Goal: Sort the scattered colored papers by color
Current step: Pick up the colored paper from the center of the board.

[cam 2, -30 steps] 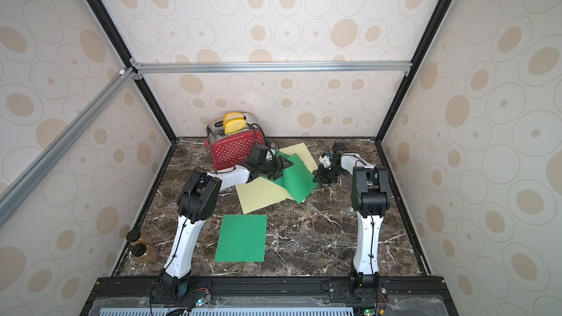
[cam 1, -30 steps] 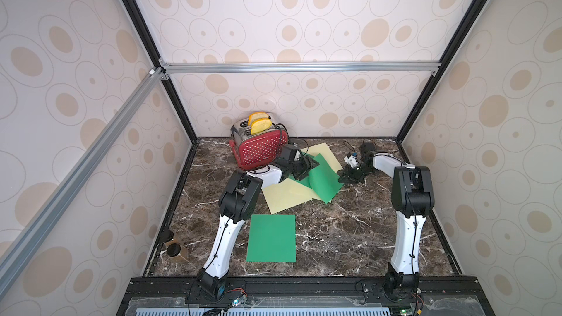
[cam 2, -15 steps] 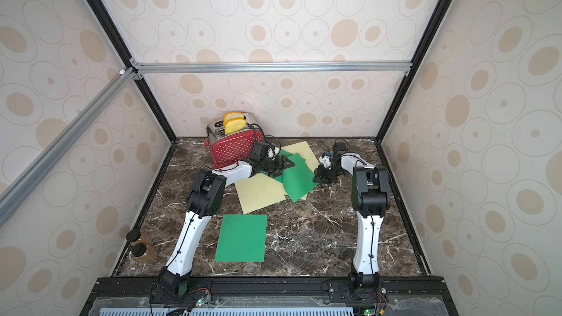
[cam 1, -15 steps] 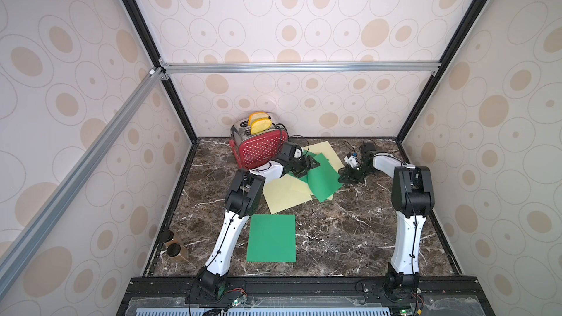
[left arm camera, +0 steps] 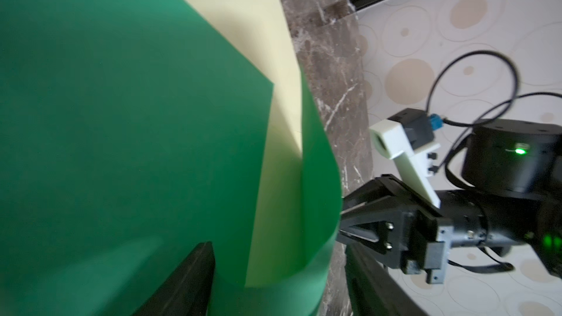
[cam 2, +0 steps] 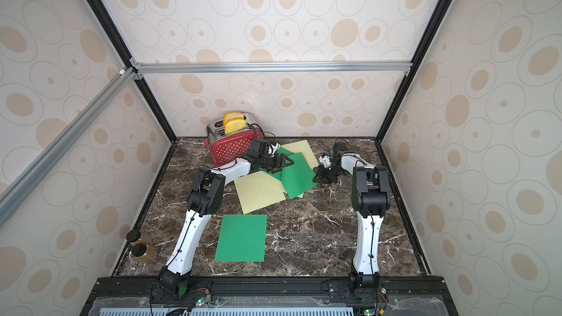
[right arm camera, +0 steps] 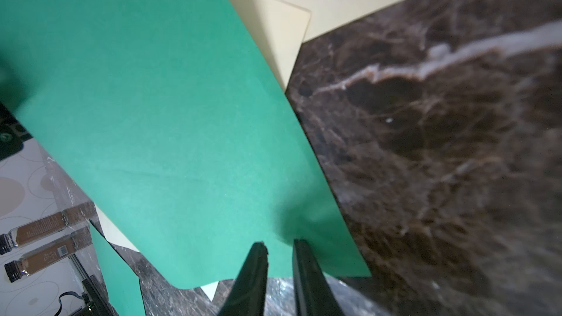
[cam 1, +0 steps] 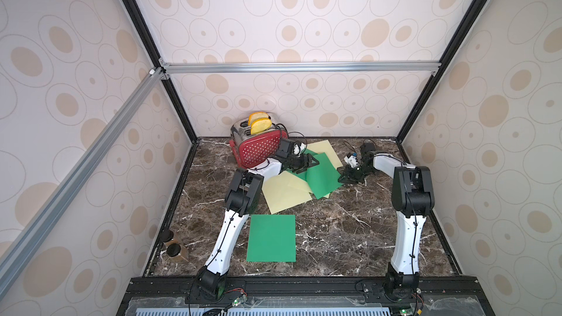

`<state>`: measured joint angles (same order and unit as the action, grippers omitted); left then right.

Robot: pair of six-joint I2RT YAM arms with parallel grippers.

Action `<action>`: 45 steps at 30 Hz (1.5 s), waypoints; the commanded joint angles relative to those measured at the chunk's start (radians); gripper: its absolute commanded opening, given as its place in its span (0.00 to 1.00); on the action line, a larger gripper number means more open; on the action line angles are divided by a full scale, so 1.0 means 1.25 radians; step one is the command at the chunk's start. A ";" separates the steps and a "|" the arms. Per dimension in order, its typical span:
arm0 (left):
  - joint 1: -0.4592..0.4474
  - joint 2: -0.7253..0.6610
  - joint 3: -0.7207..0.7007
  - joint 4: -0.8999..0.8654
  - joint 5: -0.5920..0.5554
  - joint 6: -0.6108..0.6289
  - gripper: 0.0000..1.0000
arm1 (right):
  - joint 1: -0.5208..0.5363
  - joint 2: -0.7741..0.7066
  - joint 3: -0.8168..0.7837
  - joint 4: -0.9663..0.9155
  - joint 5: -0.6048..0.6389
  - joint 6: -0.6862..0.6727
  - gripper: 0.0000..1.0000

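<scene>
Both stretched forward: left gripper (cam 1: 313, 161) spread wide, right gripper (cam 1: 342, 179) slightly open at green paper (cam 1: 323, 177).

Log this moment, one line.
left gripper: open over top green sheet | right gripper: narrow at its lifted edge, grip unclear | lone green sheet: flat

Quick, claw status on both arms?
Left claw: open, holding nothing.
Right claw: slightly open at the edge of the green sheet.
</scene>
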<state>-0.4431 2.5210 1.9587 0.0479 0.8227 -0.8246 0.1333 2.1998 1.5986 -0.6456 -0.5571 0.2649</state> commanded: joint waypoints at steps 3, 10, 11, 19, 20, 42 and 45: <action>0.015 -0.021 -0.028 0.441 0.106 -0.253 0.73 | 0.009 0.045 -0.033 -0.034 0.039 -0.005 0.22; 0.017 -0.047 -0.045 0.425 0.166 -0.257 0.78 | 0.010 0.049 -0.032 -0.032 0.039 -0.002 0.22; 0.015 -0.040 -0.061 0.428 0.173 -0.261 0.77 | 0.010 0.049 -0.032 -0.032 0.040 -0.002 0.22; -0.022 -0.041 -0.032 -0.115 0.075 0.101 0.74 | 0.011 0.047 -0.037 -0.027 0.041 0.000 0.22; -0.028 -0.044 -0.028 -0.140 0.069 0.114 0.74 | 0.010 0.047 -0.037 -0.027 0.042 0.001 0.22; -0.059 -0.192 -0.386 0.540 -0.104 -0.615 0.75 | 0.010 0.044 -0.042 -0.016 0.046 0.005 0.22; -0.085 -0.164 -0.432 0.630 -0.146 -0.682 0.76 | 0.011 0.043 -0.042 -0.015 0.046 0.007 0.22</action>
<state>-0.5167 2.2868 1.4563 0.6800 0.7113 -1.5303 0.1333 2.1998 1.5936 -0.6357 -0.5598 0.2714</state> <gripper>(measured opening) 0.758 0.219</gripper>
